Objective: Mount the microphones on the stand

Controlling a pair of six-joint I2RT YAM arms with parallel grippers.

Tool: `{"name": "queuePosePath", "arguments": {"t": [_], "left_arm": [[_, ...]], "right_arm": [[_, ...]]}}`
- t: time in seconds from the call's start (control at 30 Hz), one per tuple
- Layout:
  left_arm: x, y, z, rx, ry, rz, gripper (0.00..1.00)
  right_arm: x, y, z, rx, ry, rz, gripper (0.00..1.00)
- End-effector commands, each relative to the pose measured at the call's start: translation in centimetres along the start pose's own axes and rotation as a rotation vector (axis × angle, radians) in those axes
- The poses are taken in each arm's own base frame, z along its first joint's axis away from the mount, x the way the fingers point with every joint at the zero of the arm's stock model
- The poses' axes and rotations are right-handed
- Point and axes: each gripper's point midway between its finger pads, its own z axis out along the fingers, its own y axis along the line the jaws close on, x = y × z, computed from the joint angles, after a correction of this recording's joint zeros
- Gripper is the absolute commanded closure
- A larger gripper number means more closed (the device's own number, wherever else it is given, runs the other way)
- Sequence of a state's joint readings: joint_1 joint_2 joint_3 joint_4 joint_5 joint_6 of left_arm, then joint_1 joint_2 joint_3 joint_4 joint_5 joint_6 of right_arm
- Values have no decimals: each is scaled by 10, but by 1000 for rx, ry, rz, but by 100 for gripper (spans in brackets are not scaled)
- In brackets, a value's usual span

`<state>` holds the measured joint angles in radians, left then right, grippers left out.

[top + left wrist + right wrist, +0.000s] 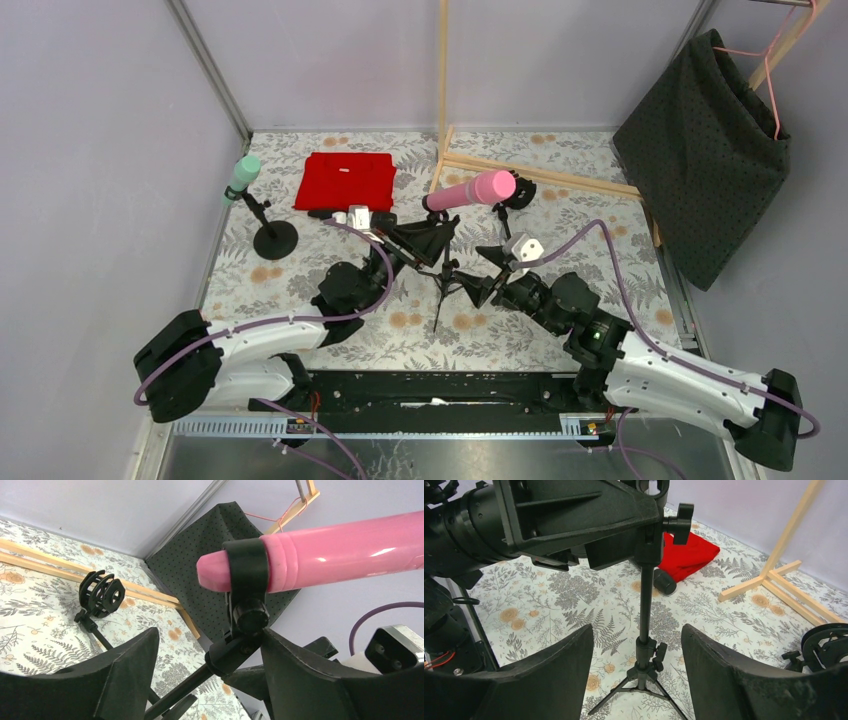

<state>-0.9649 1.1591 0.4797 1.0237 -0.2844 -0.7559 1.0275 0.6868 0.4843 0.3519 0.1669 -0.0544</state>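
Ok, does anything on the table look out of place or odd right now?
Yes. A black cylinder, likely the third microphone, lies at the edge of the red cloth instead of sitting in the empty holder. The pink microphone is clipped only near its tail.

The pink mic (pixel 470 191) sits in the black clip (pixel 246 567) of the tripod stand (pixel 644 605). It lies almost level, and its tail pokes out of the clip right above my left end effector (pixel 210 640). The stand's pole rises upright between the fingers of my right end effector (pixel 638 630), its legs spread on the tabletop (pixel 400 330) below. The green mic (pixel 241 176) is well off to the left of my left end effector, tilted in its round-base stand (pixel 274 240). The black mic (pixel 665 581) lies beyond the pole, and I see only its dark end. A third stand (pixel 102 592) with a ring clip stands just beyond my right end effector.
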Motion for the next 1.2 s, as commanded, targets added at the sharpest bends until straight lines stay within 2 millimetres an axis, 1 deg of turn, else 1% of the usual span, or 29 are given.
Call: {"name": "queuePosePath", "arguments": {"t": [0.0,0.07,0.13,0.27,0.37,0.47,0.63,0.8,1.03,1.17], "left_arm": [[6,10,-10,-19,34,49,19],[4,8,-12,-6,30,58,14],[1,5,-14,4,26,62,12],[0,5,-17,6,26,71,10],[0,6,-18,4,27,70,9],[0,7,-17,6,22,67,11],[1,7,-15,9,27,66,13],[2,5,-12,25,19,51,13],[-5,-22,-4,139,7,79,11],[-10,-32,-1,176,-7,102,10]], "right_arm": [[-8,0,11,11,-72,29,29],[-2,1,15,11,-56,27,28],[6,2,19,12,-40,25,27],[13,0,26,29,-41,19,27],[15,-1,30,34,-38,9,27],[7,-4,31,52,-60,3,28],[-15,-7,28,63,-90,-8,30],[-25,-5,24,44,-104,-12,30],[-40,-5,21,42,-121,-20,31],[-46,-5,20,39,-124,-23,32]]}}
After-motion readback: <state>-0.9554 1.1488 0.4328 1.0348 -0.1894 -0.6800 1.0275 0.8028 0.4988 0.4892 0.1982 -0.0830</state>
